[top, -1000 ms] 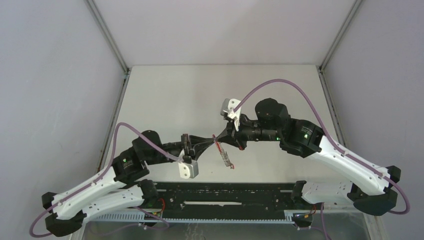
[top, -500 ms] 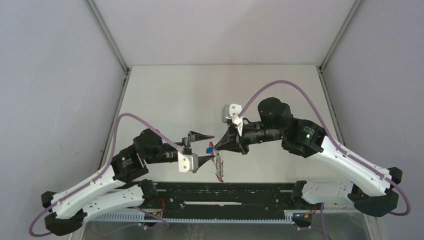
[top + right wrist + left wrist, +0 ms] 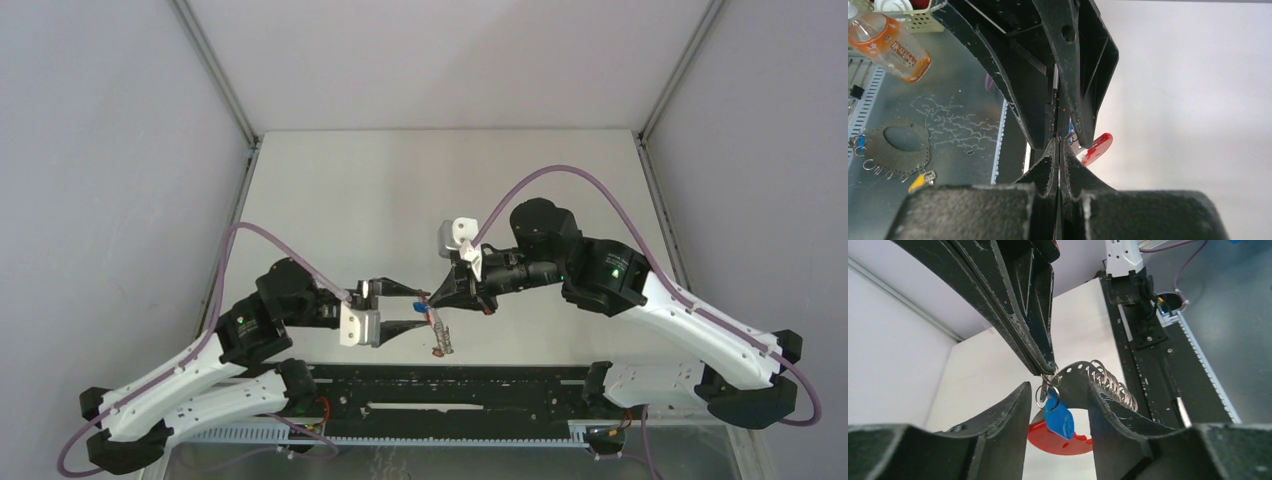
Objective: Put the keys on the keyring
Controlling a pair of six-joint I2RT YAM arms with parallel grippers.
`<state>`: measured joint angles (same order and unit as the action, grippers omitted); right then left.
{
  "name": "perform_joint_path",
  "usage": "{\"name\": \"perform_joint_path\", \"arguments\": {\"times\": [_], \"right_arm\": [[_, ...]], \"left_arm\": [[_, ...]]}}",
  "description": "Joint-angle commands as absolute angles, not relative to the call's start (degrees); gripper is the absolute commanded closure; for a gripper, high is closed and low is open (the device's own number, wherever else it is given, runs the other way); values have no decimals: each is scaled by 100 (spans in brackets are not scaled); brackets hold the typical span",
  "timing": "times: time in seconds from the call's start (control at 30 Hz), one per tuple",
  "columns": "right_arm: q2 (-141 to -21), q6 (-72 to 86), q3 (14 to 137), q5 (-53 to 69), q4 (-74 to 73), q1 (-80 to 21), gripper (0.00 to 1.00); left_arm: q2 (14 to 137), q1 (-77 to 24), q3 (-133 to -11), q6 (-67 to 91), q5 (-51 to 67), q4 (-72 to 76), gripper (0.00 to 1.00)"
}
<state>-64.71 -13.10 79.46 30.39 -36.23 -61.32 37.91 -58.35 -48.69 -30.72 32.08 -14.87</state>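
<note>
My right gripper (image 3: 432,297) is shut on the top end of the keyring (image 3: 441,335), which dangles above the table's near part. In the left wrist view the keyring's red curved band (image 3: 1053,442) and its row of silver rings (image 3: 1113,385) hang under the right gripper's tips. A key with a blue tag (image 3: 1059,417) hangs from a small ring there, between my left fingers (image 3: 1013,410) without touching them. The left gripper (image 3: 415,305) is open, its jaws on either side of the blue tag. In the right wrist view the red band (image 3: 1096,147) peeks out past the shut right gripper (image 3: 1058,142).
A black rail (image 3: 450,385) runs along the table's near edge between the arm bases. Grey walls close in the table's left and right sides. Below the table edge, the right wrist view shows a bottle (image 3: 890,42) and a grey disc with rings (image 3: 898,145).
The left gripper was shut against the right gripper's tips; it has opened and moved a little toward the table's near edge. The blue-tagged key now hangs free, and the keyring has swung.
</note>
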Motion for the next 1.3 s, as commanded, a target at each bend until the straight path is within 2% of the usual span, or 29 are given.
{"name": "perform_joint_path", "arguments": {"times": [0.0, 0.13, 0.33, 0.47, 0.6, 0.77, 0.83, 1.0, 1.27], "right_arm": [[-6565, -1568, 8357, 2717, -3714, -6318, 100], [-6592, -1606, 8427, 2573, -3727, -6416, 100], [-6645, -1634, 8459, 2457, -3696, -6567, 100], [-6712, -1657, 8486, 2424, -3699, -6660, 100], [-6765, -1705, 8508, 2356, -3761, -6739, 100], [-6768, -1681, 8517, 2362, -3751, -6767, 100], [-6751, -1643, 8509, 2375, -3761, -6768, 93], [-6634, -1526, 8481, 2479, -3706, -6721, 87], [-6671, -1240, 8727, 2345, -3826, -6636, 64]], "left_arm": [[3878, -5760, -5149, -2551, 3492, -1530, 52], [3946, -5723, -5159, -2434, 3394, -1529, 64], [3990, -5698, -5127, -2251, 3353, -1450, 74], [3969, -5687, -5059, -2179, 3235, -1357, 92], [3921, -5654, -5004, -1988, 3149, -1256, 99], [3856, -5630, -4903, -1971, 3155, -1150, 100], [3828, -5621, -4873, -2107, 3190, -1145, 100], [3730, -5616, -4770, -2490, 3164, -1122, 100], [3571, -5616, -4573, -2577, 2892, -895, 100]]}}
